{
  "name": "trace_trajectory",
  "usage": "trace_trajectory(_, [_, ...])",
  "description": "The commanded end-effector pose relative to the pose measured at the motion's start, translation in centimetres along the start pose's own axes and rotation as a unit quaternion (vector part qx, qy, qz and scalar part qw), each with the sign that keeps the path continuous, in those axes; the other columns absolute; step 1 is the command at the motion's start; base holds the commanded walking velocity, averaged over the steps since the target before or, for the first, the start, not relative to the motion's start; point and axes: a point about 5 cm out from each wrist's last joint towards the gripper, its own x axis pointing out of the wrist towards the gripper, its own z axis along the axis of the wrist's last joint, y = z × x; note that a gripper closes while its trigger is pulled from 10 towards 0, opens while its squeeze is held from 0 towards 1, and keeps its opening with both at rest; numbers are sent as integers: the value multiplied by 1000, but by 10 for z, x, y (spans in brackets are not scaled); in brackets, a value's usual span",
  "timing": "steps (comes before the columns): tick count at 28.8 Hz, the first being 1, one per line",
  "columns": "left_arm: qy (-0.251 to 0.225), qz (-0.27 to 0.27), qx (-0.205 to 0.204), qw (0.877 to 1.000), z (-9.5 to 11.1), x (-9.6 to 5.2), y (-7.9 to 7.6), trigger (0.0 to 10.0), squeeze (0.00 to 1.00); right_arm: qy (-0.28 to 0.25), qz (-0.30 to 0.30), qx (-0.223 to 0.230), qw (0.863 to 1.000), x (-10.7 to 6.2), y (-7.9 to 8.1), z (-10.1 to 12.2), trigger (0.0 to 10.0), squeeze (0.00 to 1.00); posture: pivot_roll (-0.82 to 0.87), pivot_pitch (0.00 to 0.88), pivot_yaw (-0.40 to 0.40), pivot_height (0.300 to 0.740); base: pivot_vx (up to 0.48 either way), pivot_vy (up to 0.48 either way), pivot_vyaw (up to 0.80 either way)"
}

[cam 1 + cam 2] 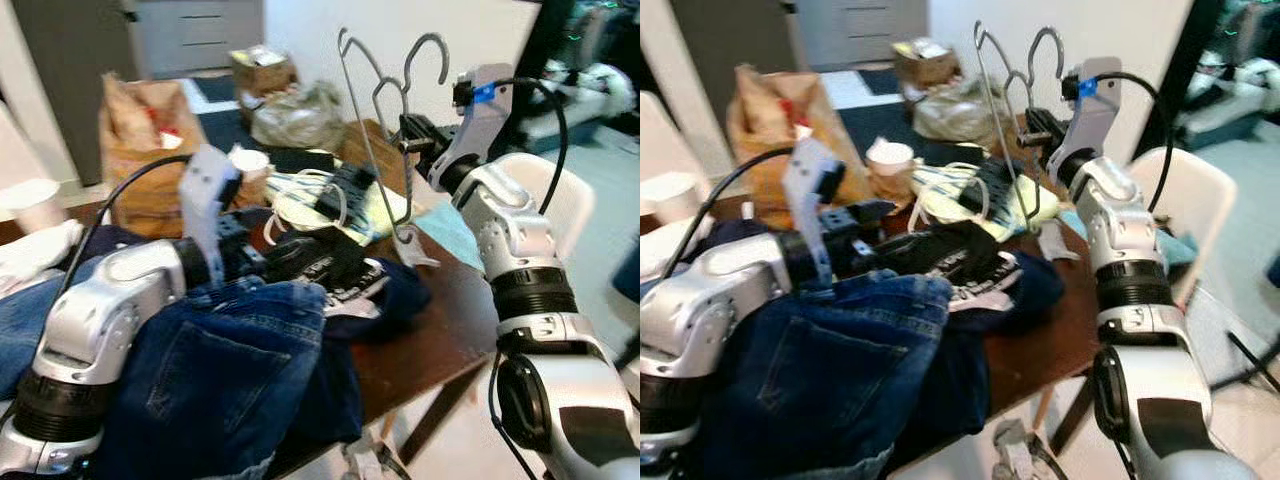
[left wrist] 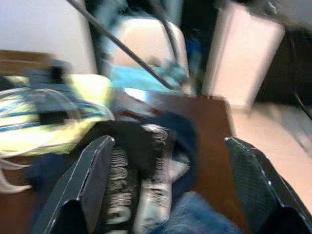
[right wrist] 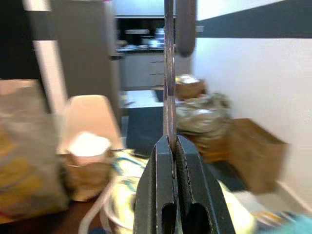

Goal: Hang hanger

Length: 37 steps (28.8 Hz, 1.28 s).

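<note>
Cluttered with clothing, the dark brown worktop (image 1: 440,340) stands before a white wall, with a brown paper bag (image 1: 140,130) and a white chair (image 1: 560,200) around it. Raised over the worktop's far right side, the right hand (image 3: 174,146) is clenched on the wire hanger (image 1: 385,130); in its wrist view the two black fingers (image 3: 156,195) press together with the thin wire caught between them. From that grip the hanger's long axis runs nearly upright: the hooks curl above the hand against the wall, and the lower wire drops toward a light yellow cloth (image 1: 370,210) on the worktop. It looks as if more than one hanger may be held together, though blur makes that uncertain. Lower and nearer, the left hand (image 2: 170,190) is released, its fingers spread wide over a black printed garment (image 1: 340,265) beside a heap of blue jeans (image 1: 230,370). Since the right arm already carries the hanger, hook uppermost, the coming move is likely to fall to that arm; no rail or rod to hang it on can be made out.
</note>
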Motion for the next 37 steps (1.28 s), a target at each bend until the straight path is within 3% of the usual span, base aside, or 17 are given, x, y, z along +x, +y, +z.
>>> trace_trajectory(1, [36,18,16,999,-4,-3,3,10000,0,4,-5,-7,1000,-1,-1,1,10000,0,-47,0,-36,740,0,0,0])
trace_trajectory(3, [91,33,42,994,-11,-6,5,10000,0,4,-5,-8,1000,-2,-2,1,10000,0,-49,0,-36,740,0,0,0])
trace_trajectory(8, [158,30,67,985,-22,-12,4,10000,0,4,-6,-10,1000,-2,-2,1,10000,0,-50,0,-34,740,0,0,0])
trace_trajectory(10, [222,24,94,970,-33,-21,4,10000,0,4,-7,-11,1000,-3,-3,1,10000,0,-49,0,-35,740,0,0,0])
trace_trajectory(12, [241,19,101,965,-36,-24,4,10000,0,5,-7,-11,1000,-3,-4,2,10000,0,-49,0,-36,740,0,0,0])
trace_trajectory(19, [238,-3,90,967,-37,-26,1,10000,0,6,-8,-13,1000,-3,-4,2,10000,0,-51,0,-37,740,0,0,0])
trace_trajectory(20, [218,-23,74,973,-31,-25,-4,10000,0,5,-8,-15,1000,-3,-4,3,10000,0,-58,0,-42,740,0,0,0])
trace_trajectory(24, [193,-59,60,978,-24,-25,-12,10000,0,4,-8,-18,1000,-2,-4,5,10000,0,-63,0,-45,740,0,0,0])
trace_trajectory(25, [184,-79,54,978,-22,-25,-17,5961,0,4,-8,-18,1000,-1,-4,6,10000,0,-65,0,-47,740,0,0,0])
trace_trajectory(26, [184,-79,54,978,-22,-25,-17,5961,0,4,-8,-18,1000,-1,-4,6,10000,0,-65,0,-47,740,0,0,0])
trace_trajectory(27, [183,-94,54,977,-22,-26,-21,2078,0,3,-8,-19,1000,-1,-4,7,10000,0,-65,0,-47,740,0,0,0])
trace_trajectory(28, [179,-114,52,976,-21,-26,-26,0,0,3,-8,-20,1000,-1,-4,8,10000,0,-68,0,-49,740,0,0,0])
trace_trajectory(36, [182,-148,58,970,-20,-30,-34,0,0,0,-7,-22,1000,0,-5,11,10000,0,-72,0,-51,740,0,0,0])
trace_trajectory(37, [201,-147,66,966,-23,-33,-33,0,0,0,-8,-23,1000,0,-6,11,10000,0,-74,0,-52,740,0,0,0])
